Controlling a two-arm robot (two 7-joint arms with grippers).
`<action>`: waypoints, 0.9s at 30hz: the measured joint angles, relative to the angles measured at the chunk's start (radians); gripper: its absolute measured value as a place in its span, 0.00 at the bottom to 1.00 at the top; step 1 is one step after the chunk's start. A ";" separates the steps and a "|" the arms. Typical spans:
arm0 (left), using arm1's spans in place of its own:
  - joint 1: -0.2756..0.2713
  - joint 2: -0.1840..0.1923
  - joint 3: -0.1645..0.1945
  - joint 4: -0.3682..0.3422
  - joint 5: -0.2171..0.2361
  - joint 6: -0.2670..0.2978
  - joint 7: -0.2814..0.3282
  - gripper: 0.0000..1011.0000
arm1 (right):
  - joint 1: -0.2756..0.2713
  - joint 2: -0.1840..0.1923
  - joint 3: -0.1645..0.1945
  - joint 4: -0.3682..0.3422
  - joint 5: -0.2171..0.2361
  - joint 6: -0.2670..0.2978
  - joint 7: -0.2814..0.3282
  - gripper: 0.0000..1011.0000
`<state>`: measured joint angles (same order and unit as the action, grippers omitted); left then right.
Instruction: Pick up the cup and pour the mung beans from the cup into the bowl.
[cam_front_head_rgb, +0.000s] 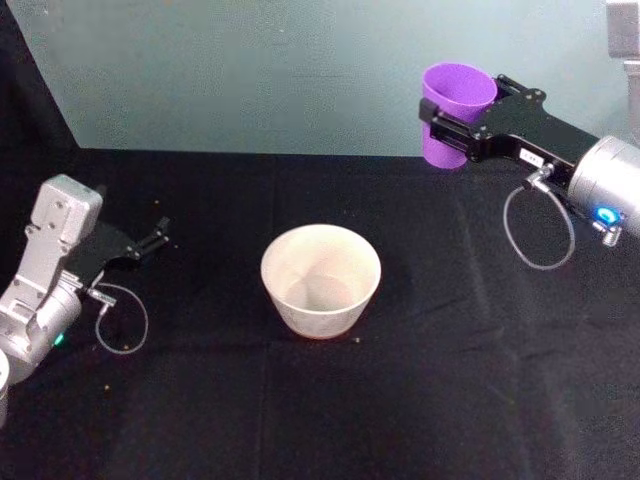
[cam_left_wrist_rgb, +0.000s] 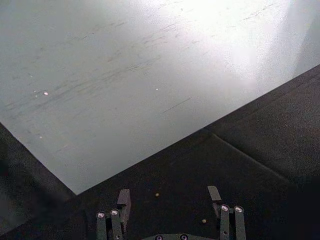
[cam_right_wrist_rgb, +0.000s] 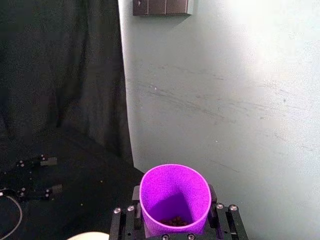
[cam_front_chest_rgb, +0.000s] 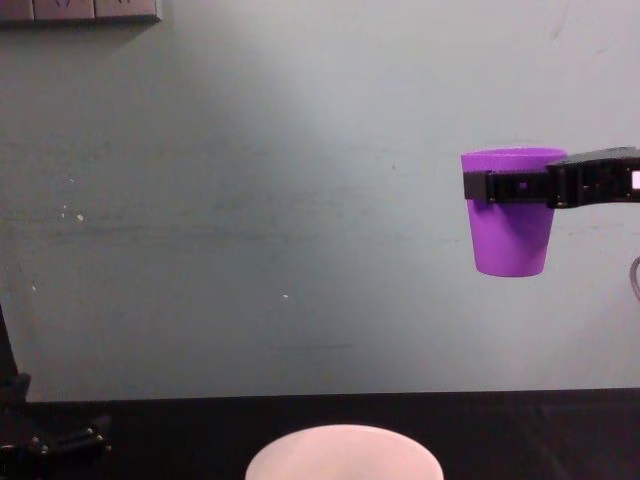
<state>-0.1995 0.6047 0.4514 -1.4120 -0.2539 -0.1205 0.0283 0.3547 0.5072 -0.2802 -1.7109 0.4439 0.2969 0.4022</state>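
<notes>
1. Pick-up: I judge this step done. The right jaws are clamped on the cup (cam_front_head_rgb: 460, 98) just under its rim, one finger on each side. The cup is upright and high above the surface (cam_front_head_rgb: 450, 390).
2. Cup position: it is to the right of the bowl (cam_front_head_rgb: 320, 312) and farther back, well apart from it and not over the bowl's opening. In the chest view the cup (cam_front_chest_rgb: 510, 235) hangs high against the wall, off to the right of the bowl's rim (cam_front_chest_rgb: 344, 436).
3. Contents: the right wrist view shows the mung beans (cam_right_wrist_rgb: 175, 220) as a small dark patch at the bottom of the cup (cam_right_wrist_rgb: 174, 192). I judge nothing poured yet, since the bowl's inside looks bare.
4. Left to do, as I read it: carry the cup over the bowl, then tip it until the beans run out.
5. Left arm (cam_front_head_rgb: 45, 275): it sits low at the left side of the surface, near its left edge. The left jaws are apart with nothing between them.
6. Count: one cup, one bowl, two arms. The beans are too many and too small to count.
7. Two small pale specks (cam_left_wrist_rgb: 157, 194) lie on the surface between the left jaws. They may be stray beans, but I cannot tell.
</notes>
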 joint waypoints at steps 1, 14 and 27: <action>0.000 0.000 0.000 0.000 0.000 0.000 0.000 0.99 | 0.000 0.000 0.000 0.000 0.000 0.000 0.000 0.72; 0.000 0.000 0.000 0.000 0.000 0.000 0.000 0.99 | 0.000 0.000 0.000 0.000 0.000 0.000 0.000 0.72; 0.000 0.000 0.000 0.000 0.000 0.000 0.000 0.99 | 0.000 0.000 0.000 0.000 0.000 0.000 0.000 0.72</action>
<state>-0.1996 0.6047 0.4514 -1.4120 -0.2539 -0.1205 0.0283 0.3547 0.5072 -0.2801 -1.7109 0.4439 0.2969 0.4022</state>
